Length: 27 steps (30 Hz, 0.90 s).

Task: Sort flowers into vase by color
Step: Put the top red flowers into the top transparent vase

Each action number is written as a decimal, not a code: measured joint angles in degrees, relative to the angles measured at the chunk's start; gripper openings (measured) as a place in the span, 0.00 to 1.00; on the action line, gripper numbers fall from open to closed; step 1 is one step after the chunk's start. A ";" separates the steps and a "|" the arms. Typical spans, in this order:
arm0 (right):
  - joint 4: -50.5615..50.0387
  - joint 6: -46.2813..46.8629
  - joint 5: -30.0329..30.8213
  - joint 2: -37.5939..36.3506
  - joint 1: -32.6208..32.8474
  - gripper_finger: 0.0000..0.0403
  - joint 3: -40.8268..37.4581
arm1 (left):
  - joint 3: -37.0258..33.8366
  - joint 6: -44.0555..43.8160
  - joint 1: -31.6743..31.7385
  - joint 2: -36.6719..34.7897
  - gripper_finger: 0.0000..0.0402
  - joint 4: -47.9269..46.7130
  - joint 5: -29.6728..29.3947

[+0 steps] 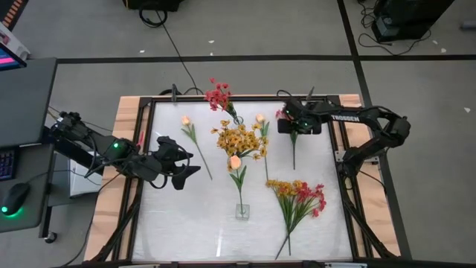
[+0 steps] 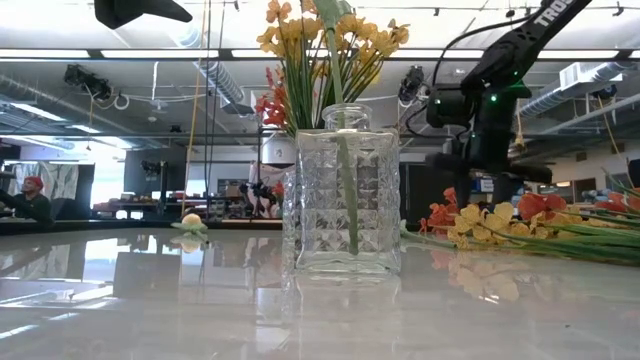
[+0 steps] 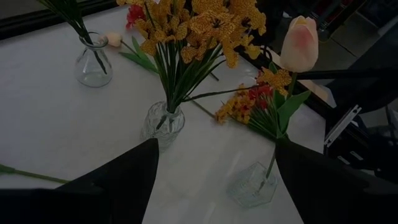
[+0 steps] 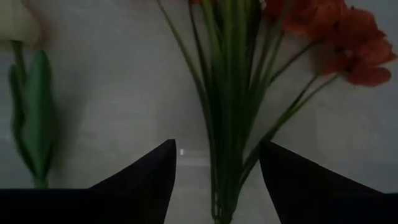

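Note:
Three glass vases stand on the white table: a far one with red sprigs (image 1: 219,95), a middle one with yellow-orange sprigs (image 1: 239,139), and a near faceted one (image 1: 242,211) with a peach tulip (image 1: 235,161). Two loose tulips (image 1: 186,120) (image 1: 260,118), a loose red sprig (image 1: 293,152) and a mixed red and yellow pile (image 1: 297,196) lie flat. My right gripper (image 1: 294,126) hangs open over the red sprig, its fingers on either side of the green stems (image 4: 224,143), apart from them. My left gripper (image 1: 193,164) is open at the table's left and holds nothing.
The table's black frame (image 1: 141,179) and wooden edges run along both sides. The near faceted vase (image 2: 345,200) fills the middle of the low view, with the sprig pile (image 2: 520,225) to its right. Bare table lies at the near left. A person sits far off (image 2: 30,195).

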 joint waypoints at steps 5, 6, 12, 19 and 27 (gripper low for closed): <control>0.37 0.05 0.07 0.00 0.00 0.58 -1.67 | 0.00 0.00 0.00 0.00 0.82 0.00 0.00; 0.62 0.06 0.05 0.00 0.00 0.58 -2.04 | 0.00 0.00 0.00 0.00 0.82 0.00 0.00; 1.85 0.75 -0.25 0.02 0.04 0.55 -3.95 | 0.00 0.00 0.00 0.00 0.82 0.00 0.00; 2.99 1.73 -0.04 0.02 0.09 0.45 -4.15 | 0.00 0.00 0.00 0.00 0.82 -0.01 -0.01; 3.50 1.73 0.09 0.02 0.09 0.34 -4.15 | 0.00 0.00 0.00 0.00 0.82 0.00 0.00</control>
